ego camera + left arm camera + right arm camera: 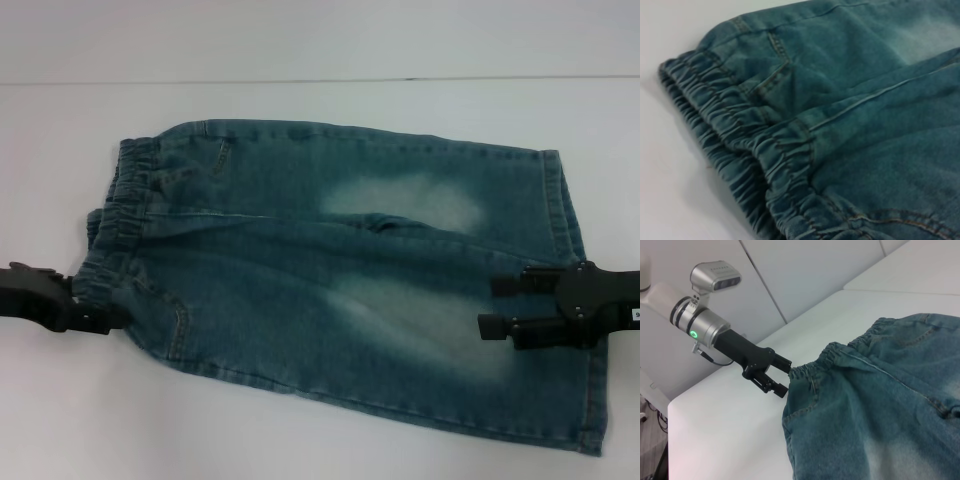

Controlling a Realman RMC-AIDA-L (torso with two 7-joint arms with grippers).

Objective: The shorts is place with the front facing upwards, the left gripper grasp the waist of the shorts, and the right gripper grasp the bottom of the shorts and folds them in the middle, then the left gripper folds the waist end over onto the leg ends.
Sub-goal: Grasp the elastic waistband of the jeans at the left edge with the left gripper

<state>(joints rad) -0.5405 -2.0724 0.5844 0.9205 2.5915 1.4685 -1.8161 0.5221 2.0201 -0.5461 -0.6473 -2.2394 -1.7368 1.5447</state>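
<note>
The blue-green denim shorts [330, 290] lie spread on the white table, with the gathered waist [125, 210] to the left and the leg hems [598, 400] to the right. My left gripper [112, 320] is at the near corner of the waist and is open. In the right wrist view the left gripper [785, 375] is open at the waistband corner [802, 371]. My right gripper [490, 305] sits over the near leg, a little in from the hem. Its fingers are open and point toward the waist. The left wrist view shows the waistband [740, 130] and the upper shorts.
The white table [320, 110] runs beyond the shorts to a back edge line. The table's corner [675, 405] drops off behind the left arm. Pale panels stand behind it.
</note>
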